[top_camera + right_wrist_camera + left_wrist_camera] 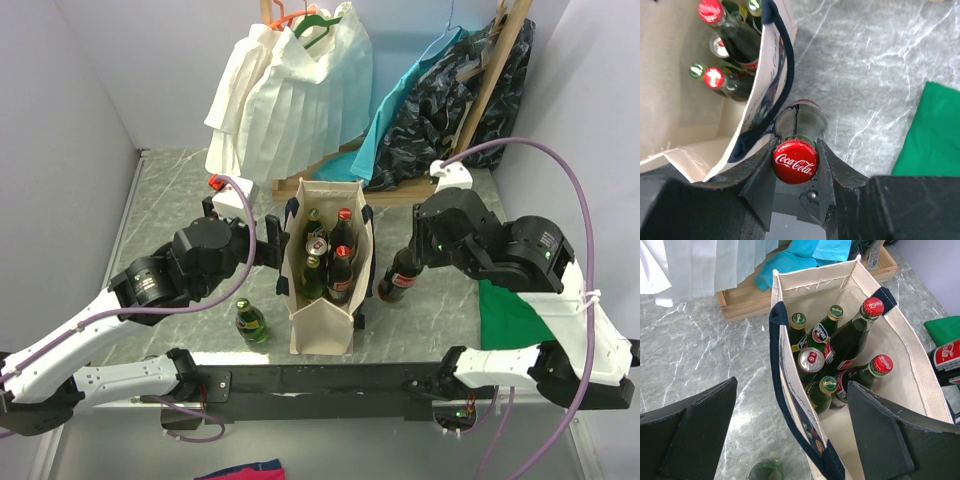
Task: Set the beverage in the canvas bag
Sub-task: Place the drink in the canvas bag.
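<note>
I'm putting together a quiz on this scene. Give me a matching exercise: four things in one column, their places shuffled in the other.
Things
1. soda can
2. green cloth
3. Coca-Cola bottle outside the bag
4. green bottle outside the bag

Places
A. clamped at its cap end in the right gripper
B. standing free on the table, left of the canvas bag
C. inside the canvas bag, among bottles
D. lying flat near the table's right edge

Pairs: 1-C, 2-D, 3-A, 4-B

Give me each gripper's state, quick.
Left gripper: open, beside the canvas bag's left wall, gripping nothing.
Right gripper: closed on the Coca-Cola bottle at its cap.
</note>
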Available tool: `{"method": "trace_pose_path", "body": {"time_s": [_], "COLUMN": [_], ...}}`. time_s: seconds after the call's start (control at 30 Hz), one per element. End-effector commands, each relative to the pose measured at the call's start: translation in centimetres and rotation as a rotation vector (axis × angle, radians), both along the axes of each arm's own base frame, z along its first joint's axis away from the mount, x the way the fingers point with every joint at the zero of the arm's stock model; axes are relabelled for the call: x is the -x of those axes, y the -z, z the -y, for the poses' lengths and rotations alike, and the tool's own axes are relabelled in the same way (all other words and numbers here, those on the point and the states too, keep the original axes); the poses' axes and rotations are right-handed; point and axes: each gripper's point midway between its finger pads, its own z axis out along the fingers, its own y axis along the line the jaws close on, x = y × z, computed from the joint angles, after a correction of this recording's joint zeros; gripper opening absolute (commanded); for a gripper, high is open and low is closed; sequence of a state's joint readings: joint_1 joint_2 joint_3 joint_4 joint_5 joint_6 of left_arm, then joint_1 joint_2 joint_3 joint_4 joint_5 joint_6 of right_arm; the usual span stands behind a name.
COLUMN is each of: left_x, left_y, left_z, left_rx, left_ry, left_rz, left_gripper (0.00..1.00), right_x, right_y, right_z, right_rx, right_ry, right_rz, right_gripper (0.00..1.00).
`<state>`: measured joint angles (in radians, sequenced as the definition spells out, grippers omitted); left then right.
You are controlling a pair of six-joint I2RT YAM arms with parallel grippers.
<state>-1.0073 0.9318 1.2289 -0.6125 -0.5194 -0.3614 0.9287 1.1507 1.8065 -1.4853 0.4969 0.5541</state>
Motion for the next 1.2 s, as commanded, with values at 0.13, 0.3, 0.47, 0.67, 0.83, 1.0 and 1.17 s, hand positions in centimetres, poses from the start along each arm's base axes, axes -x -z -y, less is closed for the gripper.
{"method": "trace_pose_path", "body": {"time_s": [0.13,0.3,0.47,0.67,0.83,1.0,1.17], "left_x": [0.1,0.3,0.7,1.1,1.5,2.0,2.2], "left_y": [-0.6,0.4,1.7,1.7,1.9,2.6,2.5], "left_z": [-0.4,-0.4,-0.5,-0.6,-0.2,0.2,0.3], "left_rx": [0.015,-0.004,-0.014,0.004,0.006,-0.010,0.000], "left_ry": [-0.006,-0.003,0.004,0.014,0.045,0.089,0.099], "left_rz": [0.004,-0.020,-0.057,-0.063,-0.069,-0.085,-0.082], "left_gripper": [0.96,0.96,0.96,0.97,0.97,0.97,0.97], "right_x": [-2.2,-2.2,-2.2,-2.4,-2.5,-2.5,-2.0], "right_y": [-7.4,-9.0,-10.6,-12.6,-13.7,-15.4,-17.2], "right_z": [0.5,0.6,0.8,0.8,0.7,0.9,1.3], "right_rx": [-0.144,-0.174,-0.197,-0.225,-0.242,-0.287,-0.346], "right_ry": [0.061,0.064,0.055,0.047,0.039,0.040,0.027], "right_rz": [0.240,0.276,0.315,0.362,0.390,0.439,0.495], "right_gripper": [0.00,0.00,0.00,0.00,0.00,0.00,0.00]}}
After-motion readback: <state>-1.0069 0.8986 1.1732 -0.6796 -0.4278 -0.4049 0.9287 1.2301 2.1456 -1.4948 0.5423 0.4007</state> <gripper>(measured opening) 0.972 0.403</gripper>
